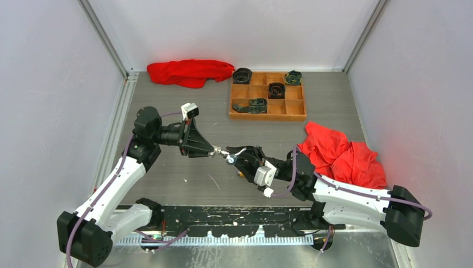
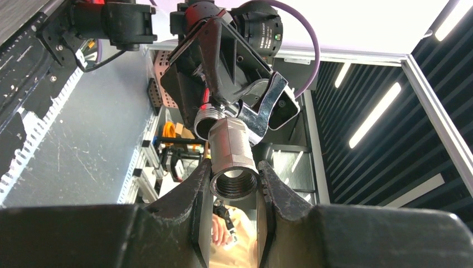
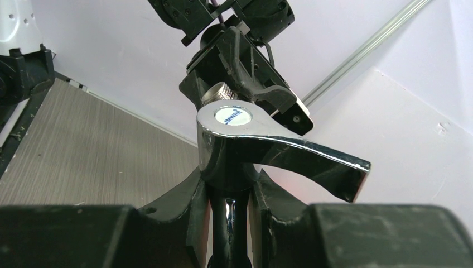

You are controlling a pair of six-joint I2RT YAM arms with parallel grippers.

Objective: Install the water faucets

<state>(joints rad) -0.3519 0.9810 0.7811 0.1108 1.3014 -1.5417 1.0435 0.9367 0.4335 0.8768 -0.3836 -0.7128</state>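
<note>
Two arms meet in mid-air over the middle of the worktop (image 1: 184, 178), each carrying one metal part. My left end effector (image 2: 234, 181) is clamped narrow around a matte silver threaded sleeve (image 2: 231, 151), with the sleeve's open mouth facing the wrist camera. My right end effector (image 3: 228, 190) is closed on the body of the chrome faucet (image 3: 234, 139). Its lever handle juts out to one side, and a round cap with a blue-and-white label sits on top.

I judge the two parts are held end to end so the faucet's threaded stub can be screwed into the far end of the sleeve. Holding both off the surface leaves room to turn one against the other. From the left wrist view the stub sits right at the sleeve's far end but slightly off its axis. I cannot tell whether any thread has caught.

The chrome faucet is clearly visible in the right wrist view.

Far from the arms lies a wooden divided tray (image 1: 268, 116) holding dark rolled items (image 1: 276, 89). One red cloth (image 1: 189, 71) lies at the back wall, and another red cloth (image 1: 343, 156) is bunched just beside the right arm. Only the two held parts lie between the two end effectors. The lever handle is what I would watch, since it could sweep against the left fingers (image 2: 195, 195) if rotated.
</note>
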